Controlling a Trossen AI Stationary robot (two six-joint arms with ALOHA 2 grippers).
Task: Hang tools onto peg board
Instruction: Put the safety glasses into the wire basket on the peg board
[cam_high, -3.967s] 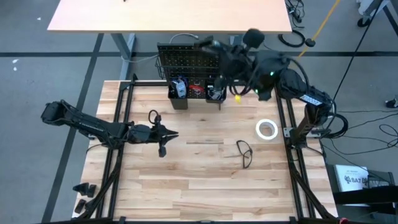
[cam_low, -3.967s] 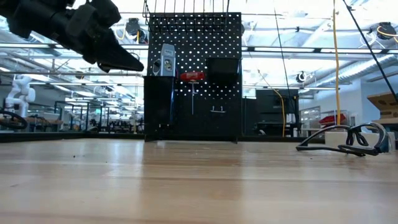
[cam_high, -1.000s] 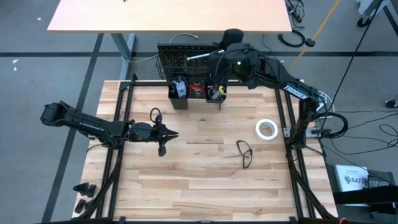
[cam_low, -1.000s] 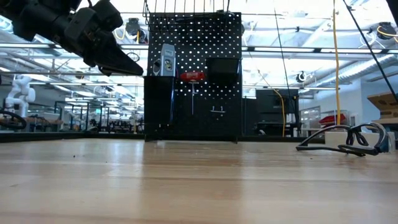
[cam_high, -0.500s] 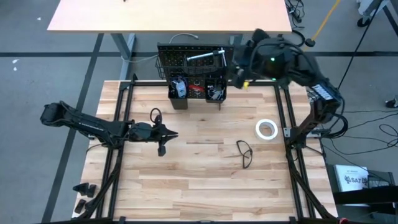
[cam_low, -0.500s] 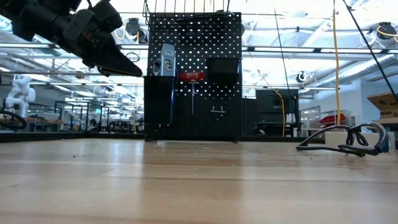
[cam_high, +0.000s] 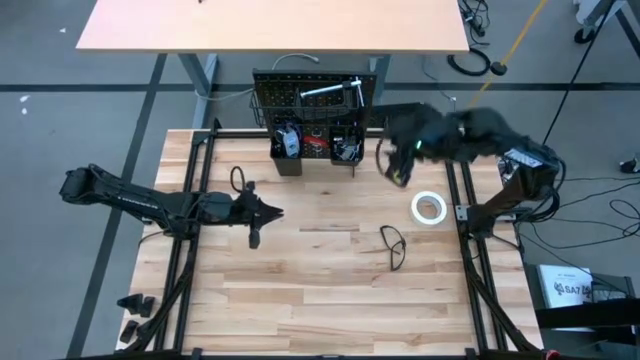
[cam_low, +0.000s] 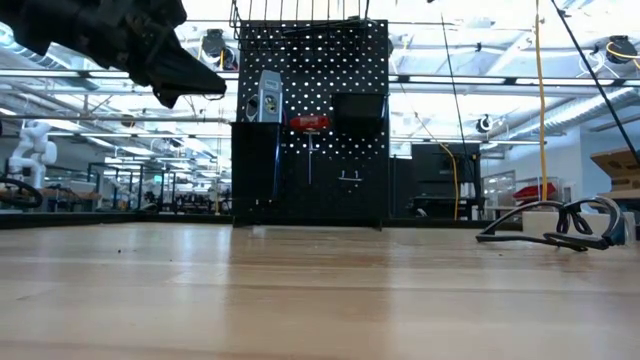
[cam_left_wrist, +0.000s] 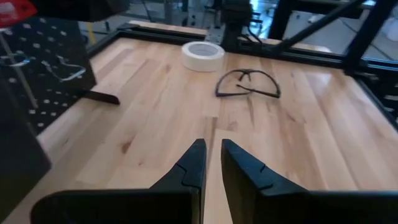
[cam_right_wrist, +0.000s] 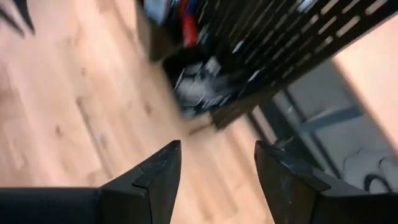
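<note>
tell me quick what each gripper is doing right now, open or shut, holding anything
Left gripper: nearly shut, holding nothing, above the table's left side.
Right gripper: open, empty, in the air near the peg board.

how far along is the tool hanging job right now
Mostly done: several tools hang on the peg board, including a silver tool and a red-handled one. Nothing is in hand; the right gripper is open, the left gripper empty. The tape roll and glasses remain on the table.
</note>
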